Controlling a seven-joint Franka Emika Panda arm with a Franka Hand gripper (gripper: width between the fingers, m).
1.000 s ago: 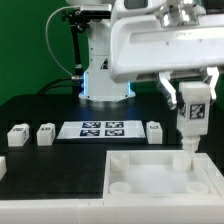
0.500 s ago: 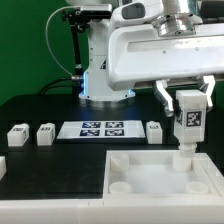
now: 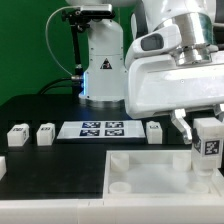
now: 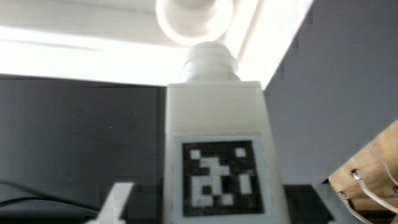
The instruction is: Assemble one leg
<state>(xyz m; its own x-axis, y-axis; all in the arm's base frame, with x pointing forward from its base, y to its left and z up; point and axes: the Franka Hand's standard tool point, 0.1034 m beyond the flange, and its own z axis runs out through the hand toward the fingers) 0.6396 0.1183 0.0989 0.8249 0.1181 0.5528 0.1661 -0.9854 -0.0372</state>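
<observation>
My gripper [image 3: 204, 132] is shut on a white leg [image 3: 209, 146] with a black-and-white tag. It holds the leg upright over the side of the white tray [image 3: 150, 172] on the exterior view's right. In the wrist view the leg [image 4: 214, 120] fills the middle. Its narrow peg [image 4: 210, 62] points at a round socket [image 4: 192, 16] of the tray, and one finger [image 4: 121, 204] shows beside the leg. I cannot tell whether the peg touches the socket. Three more legs lie on the table: two [image 3: 17, 135] [image 3: 45, 133] on the exterior view's left and one [image 3: 154, 130] by the marker board.
The marker board [image 3: 103, 129] lies flat behind the tray. The robot base [image 3: 104, 72] stands at the back. The arm's white body [image 3: 170, 85] hangs over the tray's right half. A small white part [image 3: 2, 165] lies at the left edge.
The arm has moved to the exterior view's right and down with the leg in its grip. The leg now sits lower, at the tray's right side.
</observation>
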